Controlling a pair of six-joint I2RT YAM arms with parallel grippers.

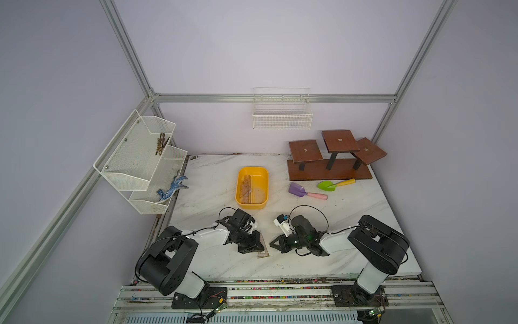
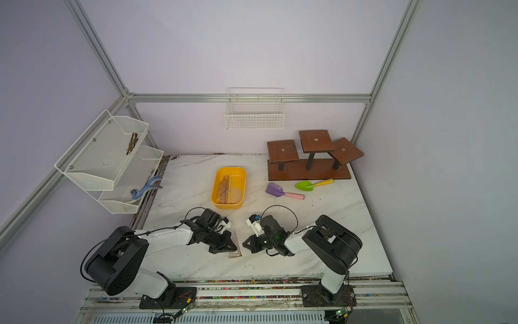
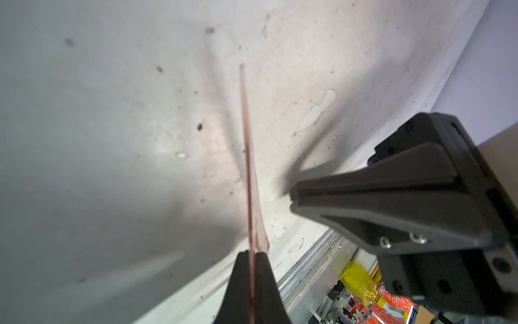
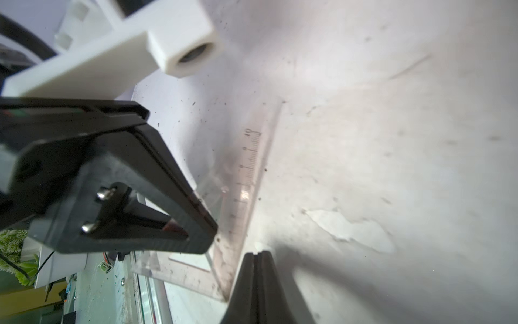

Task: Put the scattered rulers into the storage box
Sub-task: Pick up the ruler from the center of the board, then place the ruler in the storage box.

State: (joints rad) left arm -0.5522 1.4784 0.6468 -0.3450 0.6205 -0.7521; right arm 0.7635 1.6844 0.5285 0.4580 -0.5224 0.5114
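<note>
The left wrist view shows the left jaws closed on the pinkish set square (image 3: 248,157), whereas both top views show just its corner on the table (image 1: 213,179), the right jaws pressed together at its 3 o'clock, and the yellow storage box (image 1: 238,185) with rulers (image 1: 246,188) at 12 o'clock.

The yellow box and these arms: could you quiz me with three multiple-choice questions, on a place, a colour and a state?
1. Where is the storage box? A. on the wall B. on the table C. on the floor
2. The scoop of the pink-handled shovel is: A. purple B. green C. red
3. The left gripper is: A. open, empty B. shut on a pinkish set square C. open above the box
Answers: B, it stands on the marble top; A, purple in both top views; B, the left wrist view shows the pink edge pinched.
</note>
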